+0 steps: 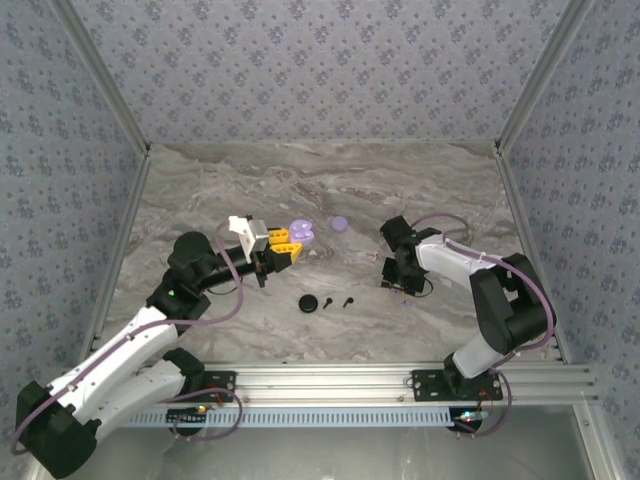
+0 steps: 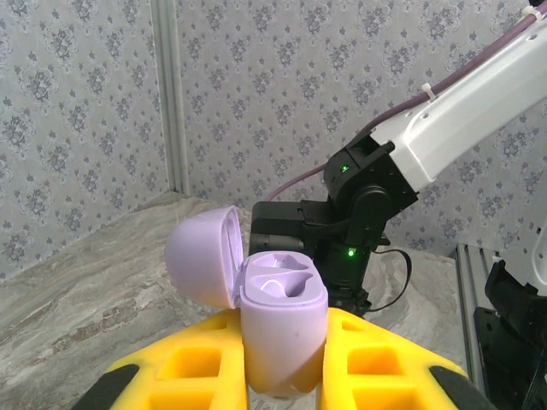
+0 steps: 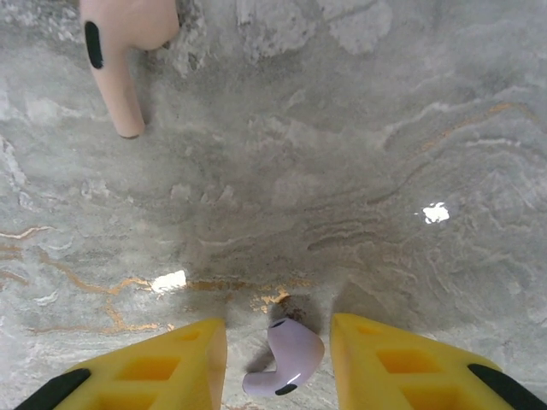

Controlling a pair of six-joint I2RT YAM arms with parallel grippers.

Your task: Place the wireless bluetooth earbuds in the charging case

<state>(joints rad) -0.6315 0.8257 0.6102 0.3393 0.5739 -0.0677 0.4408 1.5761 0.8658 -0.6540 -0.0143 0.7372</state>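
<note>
1. Top external: the left gripper (image 1: 288, 243) sits left of centre over the marble table (image 1: 200, 190). It holds the purple charging case (image 1: 302, 232) out at its fingertips.
2. Left wrist: the yellow fingers (image 2: 188, 367) of the left gripper (image 2: 282, 318) are pressed on both sides of the charging case (image 2: 280, 290), which stands upright with its base between them.
3. Left wrist: the lid (image 2: 201, 256) is flipped open to the left. Both earbud wells look empty.
4. Left wrist: the right arm (image 2: 444, 128) shows behind the case, angled down toward the table.
5. Top external: the right gripper (image 1: 393, 275) is right of centre, low at the table surface, well apart from the case.
6. Right wrist: the right gripper (image 3: 279, 363) is spread, with a purple earbud (image 3: 286, 357) lying between the yellow fingers (image 3: 402, 363). There is a gap on the left finger's side and the earbud is nearly touching the right finger, so it is not pinched.
7. Right wrist: a pale pink earbud (image 3: 120, 51) lies on the table at top left, stem pointing toward the camera, well apart from the fingers.
8. Top external: a black round case (image 1: 308, 303) lies near the middle front, with two black earbuds (image 1: 326, 300) just to its right.
9. Top external: a small purple round piece (image 1: 339, 223) lies just right of the held case.
</note>
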